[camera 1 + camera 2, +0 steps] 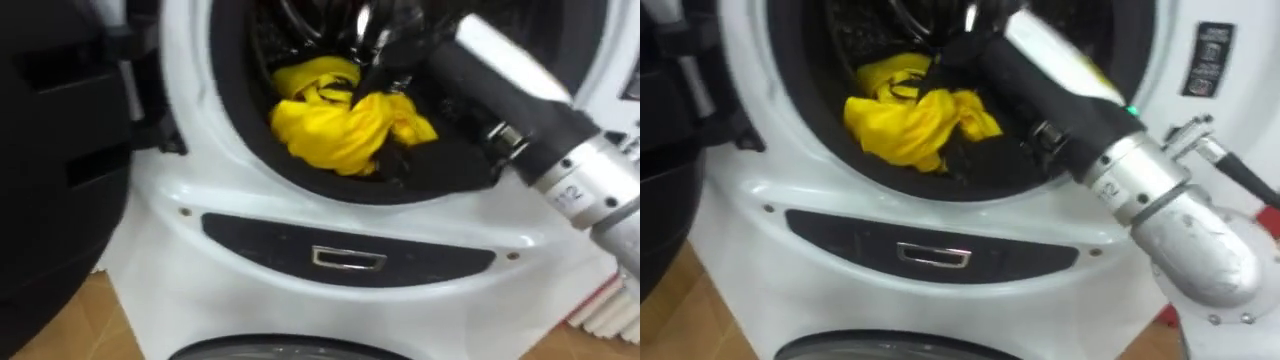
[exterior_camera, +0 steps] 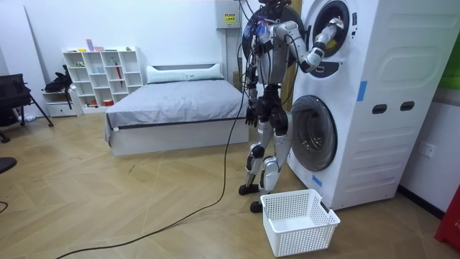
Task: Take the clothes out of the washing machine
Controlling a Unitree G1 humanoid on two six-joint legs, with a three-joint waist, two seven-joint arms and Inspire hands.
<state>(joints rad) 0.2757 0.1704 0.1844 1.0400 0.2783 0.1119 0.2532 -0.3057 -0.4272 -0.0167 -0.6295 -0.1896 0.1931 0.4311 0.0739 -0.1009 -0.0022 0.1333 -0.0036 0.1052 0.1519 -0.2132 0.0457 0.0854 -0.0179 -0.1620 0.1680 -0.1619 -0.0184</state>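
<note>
Cloth, yellow and bunched, is lying at the front lip of the drum, mid-frame, with its long axis running left to right. The right hand is reaching in from the upper right to the cloth's top fold. Its dark fingers are blurring into the drum, so I cannot tell whether they are pinching fabric. The left hand is hanging by the hip, so the right is nearer. A dark label at upper right is showing print too small to read.
</note>
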